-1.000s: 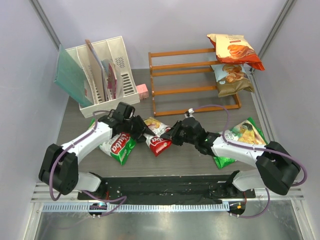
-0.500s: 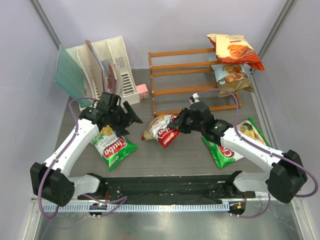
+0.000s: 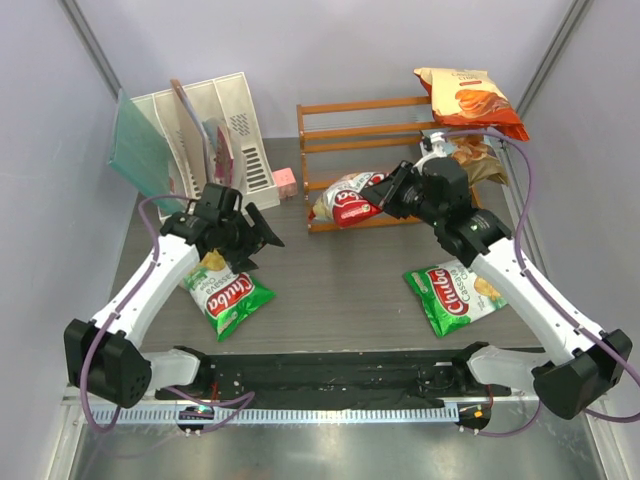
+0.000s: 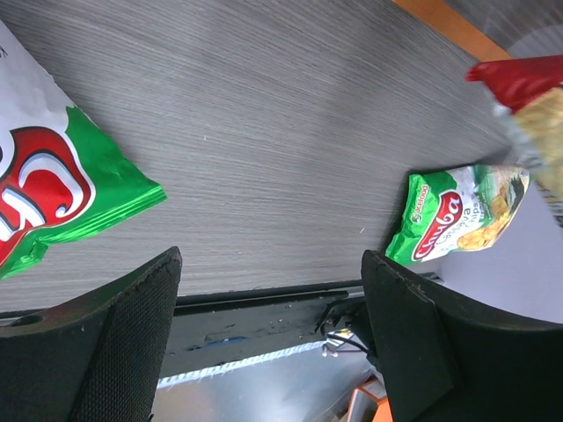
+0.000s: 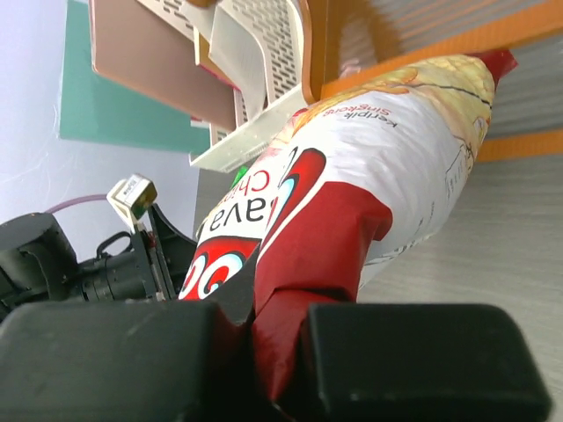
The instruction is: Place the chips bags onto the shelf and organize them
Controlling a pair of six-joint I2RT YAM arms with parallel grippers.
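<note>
Counting five chips bags: two green, one red, one cream-and-orange, one brown-and-blue. Clenched in the right jaws: the red bag (image 3: 345,198), held against the front of the three-tier shelf (image 3: 350,145), at its lower tiers; cannot tell whether resting on a slat. Spread wide and holding nothing: the left jaws, over the tabletop (image 3: 340,290) just beside the left green bag (image 3: 228,296). Lying flat, well apart from it: the right green bag (image 3: 458,292). Perched on the shelf's top right corner: the cream-and-orange bag (image 3: 470,98). Tucked below, partly hidden behind the right arm: the brown-and-blue bag (image 3: 485,155). Standing back left: one white file organizer (image 3: 215,150).
</note>
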